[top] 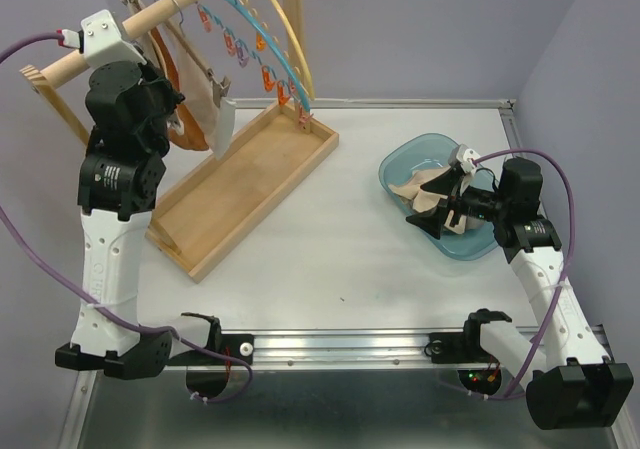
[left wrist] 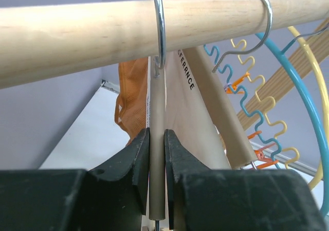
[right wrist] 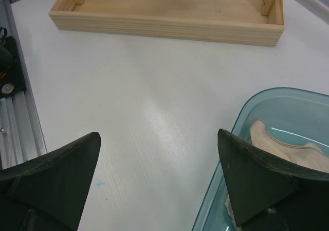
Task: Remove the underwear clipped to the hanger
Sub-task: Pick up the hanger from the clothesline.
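A rust-orange pair of underwear (left wrist: 131, 94) and a cream pair (left wrist: 187, 120) hang from a beige hanger (left wrist: 157, 105) hooked on the wooden rod (left wrist: 82, 33). In the top view the orange pair (top: 166, 67) and the cream pair (top: 205, 109) hang beside my raised left arm. My left gripper (left wrist: 157, 134) is shut on the hanger's beige bar, just under its metal hook. My right gripper (right wrist: 158, 138) is open and empty, well above the near-left rim of the blue bowl (right wrist: 247, 112). Beige underwear (right wrist: 288, 148) lies in that bowl (top: 400, 159).
A wooden tray (top: 250, 184) forms the rack's base under the rod. Blue (left wrist: 303, 87) and yellow (left wrist: 318, 51) round hangers with orange clips (left wrist: 263, 153) hang to the right on the rod. The metal rail (top: 340, 344) runs along the table's near edge.
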